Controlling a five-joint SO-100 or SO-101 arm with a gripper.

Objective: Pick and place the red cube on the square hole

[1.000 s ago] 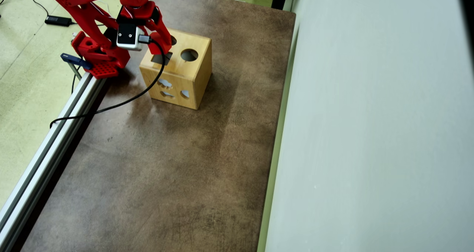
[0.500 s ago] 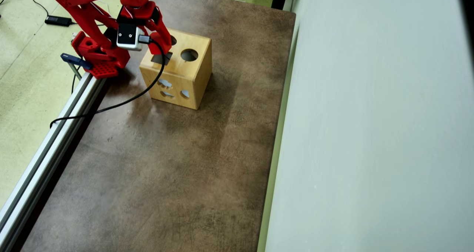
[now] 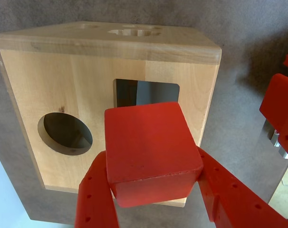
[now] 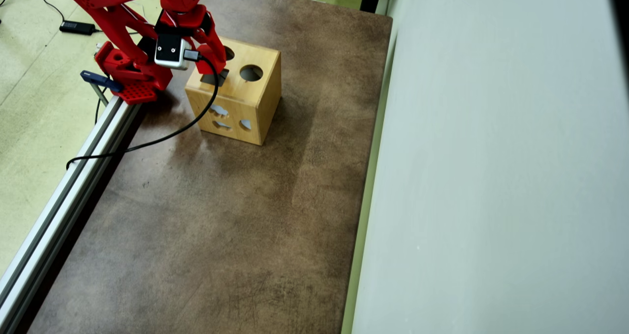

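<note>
Jaws pinching the red cube, poised just above the wooden box, partly overlapping the square hole in the wrist view. Pick done; lining up, lowering and release into the hole left.

Brown mottled table, green floor
</note>
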